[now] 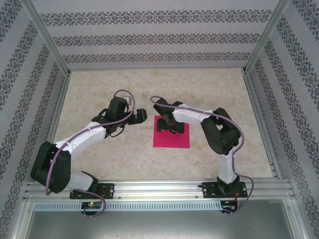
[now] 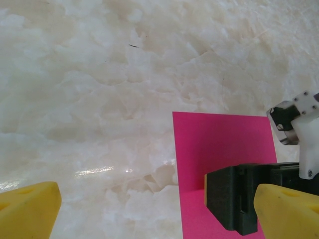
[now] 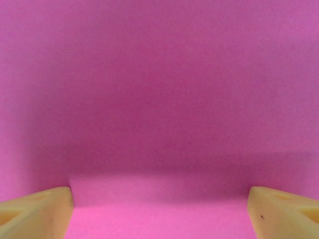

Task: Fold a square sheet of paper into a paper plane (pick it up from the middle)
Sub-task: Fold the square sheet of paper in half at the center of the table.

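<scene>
Nearest to me, on the near side of the square sheet of paper (image 1: 174, 140), both arms are rising from the aluminium rail (image 1: 159, 188) and bending in toward it. The sheet itself is lying flat and unfolded on the marble-patterned table top (image 1: 99, 154), about midway between the two arms and a touch to the right.

The right gripper (image 1: 169, 124) is hanging over the middle of the far half of the sheet, its yellow fingers (image 3: 35, 211) standing wide apart with nothing between them. It is sitting very low over the pink, though I cannot tell whether it is touching. The left gripper (image 1: 139, 117) is hovering just off the sheet's far-left corner, over bare table, its jaws spread wide and empty too.

The paper is looking thin, light and limp to me, and it is hugging the table all round, so I am guessing there is no edge to get under. The middle seems the place to take it: fingers pressing down and drawing together to pinch up a small ridge. On so smooth a top it may skate away rather than buckle — and a hard pinch will probably be leaving a stray crease.

Beyond the sheet, the table top is running on to the patterned back wall (image 1: 159, 40).
</scene>
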Controlling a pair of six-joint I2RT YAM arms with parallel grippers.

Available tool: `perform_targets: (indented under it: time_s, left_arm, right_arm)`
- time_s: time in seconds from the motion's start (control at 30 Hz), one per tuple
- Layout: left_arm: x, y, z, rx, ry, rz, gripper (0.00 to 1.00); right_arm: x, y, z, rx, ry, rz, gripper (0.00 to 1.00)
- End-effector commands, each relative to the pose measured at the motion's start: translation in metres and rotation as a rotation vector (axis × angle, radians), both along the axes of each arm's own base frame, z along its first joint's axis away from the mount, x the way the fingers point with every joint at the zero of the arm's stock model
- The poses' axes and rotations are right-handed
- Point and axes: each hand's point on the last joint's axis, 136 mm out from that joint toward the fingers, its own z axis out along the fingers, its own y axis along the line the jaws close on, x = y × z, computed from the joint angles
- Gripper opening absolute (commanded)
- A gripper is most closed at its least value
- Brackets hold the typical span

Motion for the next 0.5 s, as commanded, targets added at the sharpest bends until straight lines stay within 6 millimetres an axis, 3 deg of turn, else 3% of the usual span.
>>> perform_targets:
  time_s: [0.0,0.23,0.47]
  left_arm:
    - [0.004,0.0,0.009,-0.003,-0.015,-0.01,1.0]
    - [0.001,0.001,0.008,-0.003,-0.011,-0.011,1.0]
    - [0.001,0.0,0.01,-0.007,-0.011,-0.015,1.0]
  right_arm:
    - [-0.011,-0.011,-0.025,-0.05,0.055,-0.009,0.9]
    - [-0.017,-0.012,-0.034,-0.056,0.075,0.013,0.87]
    - [-0.011,-0.011,-0.02,-0.065,0.051,0.05,0.86]
